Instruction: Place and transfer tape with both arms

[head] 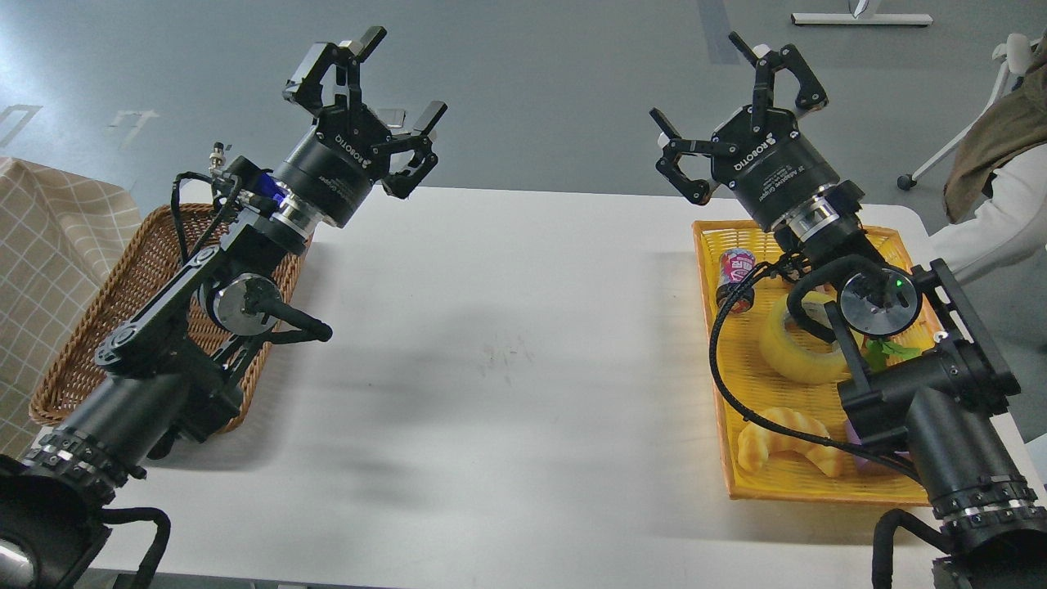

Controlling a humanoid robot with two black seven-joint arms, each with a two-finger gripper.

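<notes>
The tape (792, 345), a thick translucent yellow roll, lies in the yellow tray (740, 413) at the right, partly hidden behind my right arm's joint. My right gripper (740, 102) is raised well above the tray's far end, open, with nothing between its fingers. My left gripper (372, 98) is raised over the table's far left, above the far end of the wicker basket (82, 343), and it is open and empty too. Both grippers point away from me and slightly upward.
The yellow tray also holds a golden croissant (781, 442), a small can with a pink label (734, 278) and a green leafy item (887, 352). The white table (507, 352) lies between basket and tray. A person's sleeve (990, 225) shows at the right edge.
</notes>
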